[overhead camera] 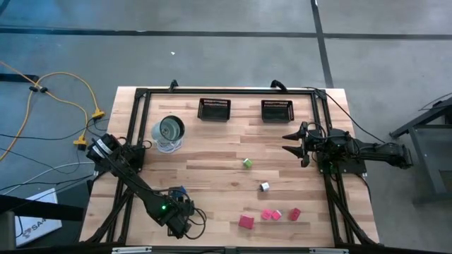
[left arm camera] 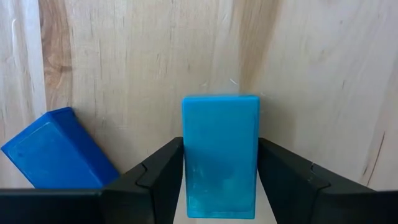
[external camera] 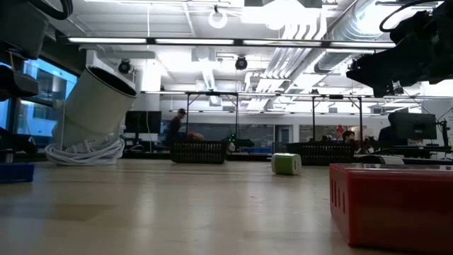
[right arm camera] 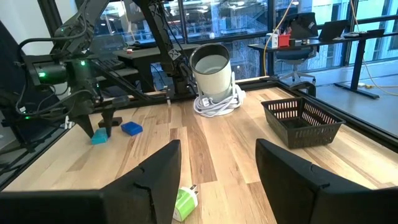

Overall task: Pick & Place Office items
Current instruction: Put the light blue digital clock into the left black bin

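1. My left gripper [left arm camera: 221,186] has its two fingers pressed against the flanks of the teal block [left arm camera: 220,155] at the table's [overhead camera: 212,169] near-left corner — pinching it square so it lifts straight.
2. The blue block [left arm camera: 53,149] lies just beside, untouched.
3. My right gripper [right arm camera: 217,180] waits spread, holding nothing, near the baskets [overhead camera: 214,109] — clear of the work.
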